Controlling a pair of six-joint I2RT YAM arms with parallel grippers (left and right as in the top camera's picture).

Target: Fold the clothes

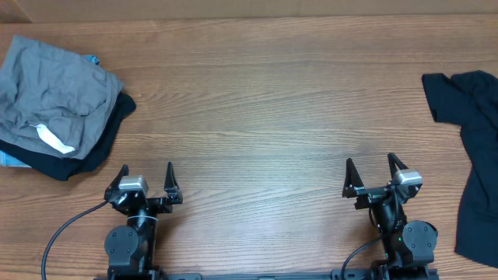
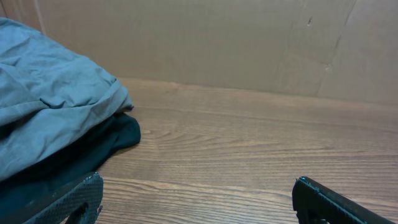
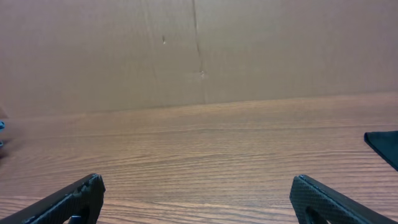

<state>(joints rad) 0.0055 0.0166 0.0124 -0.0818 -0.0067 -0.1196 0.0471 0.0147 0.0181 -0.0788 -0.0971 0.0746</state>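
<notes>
Overhead shows the black T-shirt (image 1: 481, 155) lying well right of both wide-open, empty jaws.

light: we see soft, even brightness over the desk (image 1: 257, 101) | shadows: faint and short | glare: perhaps a slight sheen mid-desk | focus: we find wrist views mildly soft at near edges

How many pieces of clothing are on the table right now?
3: a black T-shirt at the right edge, a grey garment at the far left, and a dark garment under it. A light blue cloth peeking from that pile may be a fourth.
</notes>
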